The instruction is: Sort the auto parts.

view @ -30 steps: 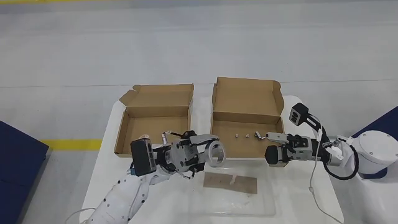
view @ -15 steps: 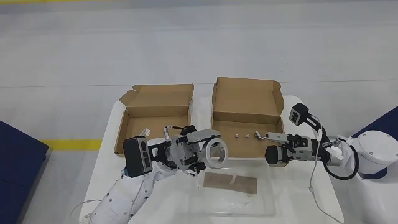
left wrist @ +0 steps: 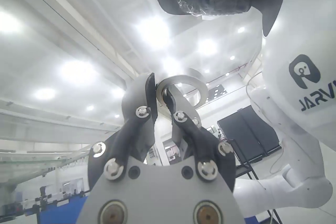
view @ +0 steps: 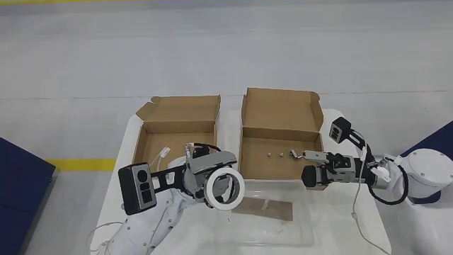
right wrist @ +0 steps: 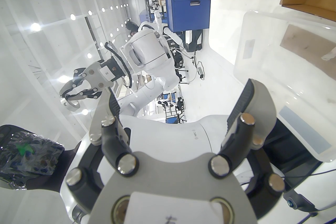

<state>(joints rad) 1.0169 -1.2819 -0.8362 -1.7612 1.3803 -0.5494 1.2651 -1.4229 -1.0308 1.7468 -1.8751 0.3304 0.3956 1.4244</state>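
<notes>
While the white table [view: 230, 134] takes up only the lower middle of the scene, two open cardboard boxes sit side by side at its far side, the left box [view: 177, 142] and the right box [view: 269, 145]. A clear plastic bin [view: 283, 230] lies in front of them with a brown cardboard sheet [view: 272, 210] on its floor. Out by the right box's near corner, the right gripper [right wrist: 181, 96] has its fingers spread wide, nothing between them. Now the left gripper [left wrist: 160, 97]: clamped tight on the rim of a metal ring [left wrist: 181, 79], held up off the table between the left box's front wall and the bin. Sorting looks partly done: two tiny pale parts [view: 276, 154] lie in the right box and one small white part [view: 163, 152] in the left. The ring belongs to neither box yet, and a small white piece [view: 263, 202] on the sheet looks left to sort.
</notes>
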